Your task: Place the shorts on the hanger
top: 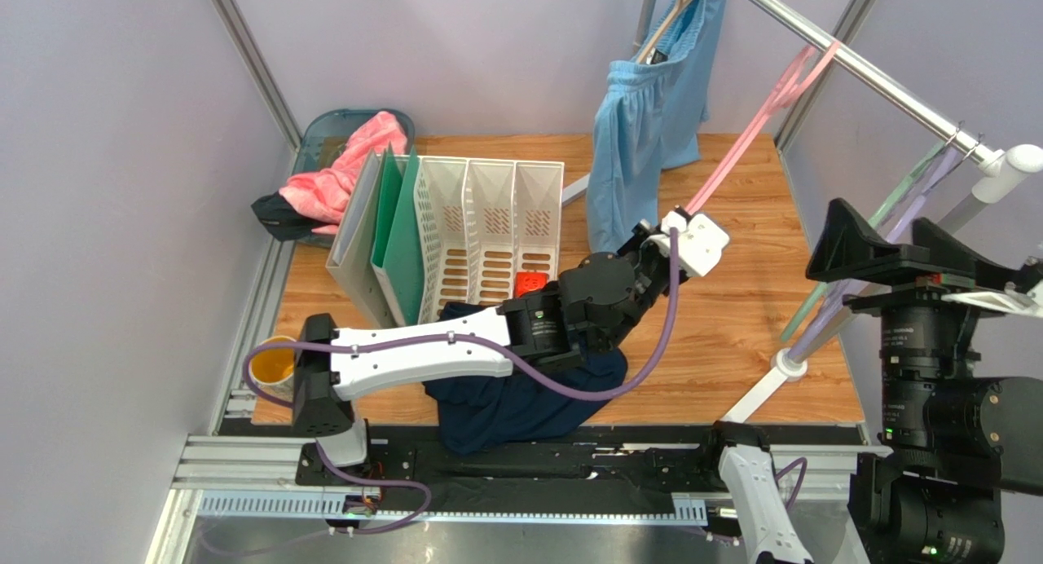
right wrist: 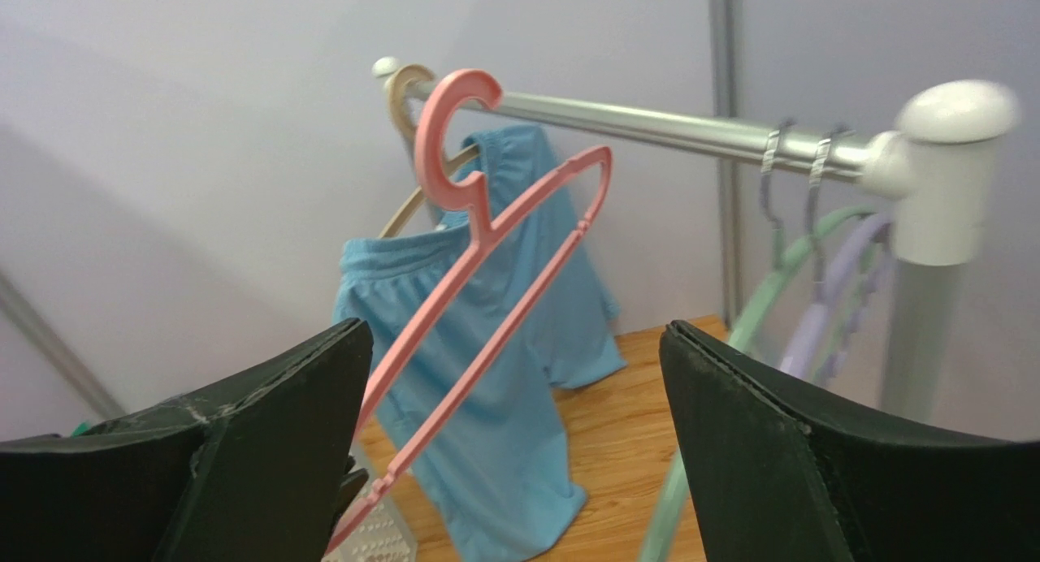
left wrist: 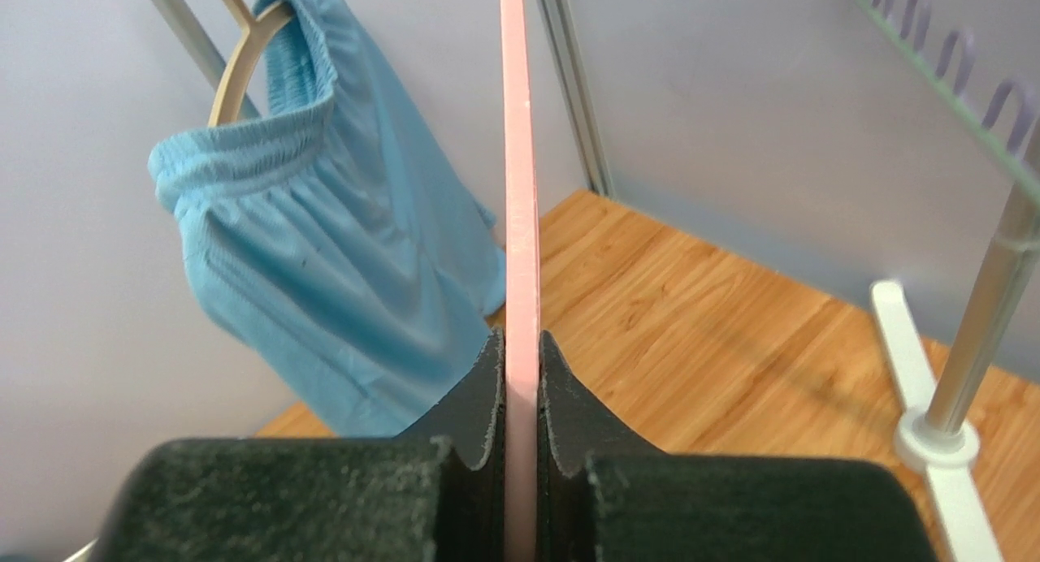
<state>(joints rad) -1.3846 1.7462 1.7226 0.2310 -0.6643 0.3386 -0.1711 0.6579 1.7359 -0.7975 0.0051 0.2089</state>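
The pink hanger [top: 759,124] is held tilted in the air, its hook free of the metal rail [top: 857,60]. My left gripper [top: 681,213] is shut on its lower end; in the left wrist view the jaws [left wrist: 521,379] pinch the pink bar [left wrist: 519,197]. The navy shorts [top: 527,399] lie crumpled on the table's near edge, under the left arm, and are out of both wrist views. My right gripper [right wrist: 513,379] is open and empty, facing the hanger [right wrist: 488,239] from a distance; it shows at the right of the top view.
Light blue shorts [top: 649,112] hang on a wooden hanger at the rail's far end. Green and lilac hangers [top: 882,222] hang at its right end. A white file rack [top: 490,228] with green folders stands centre-left. Pink cloth [top: 343,167] lies in a basket at the back left.
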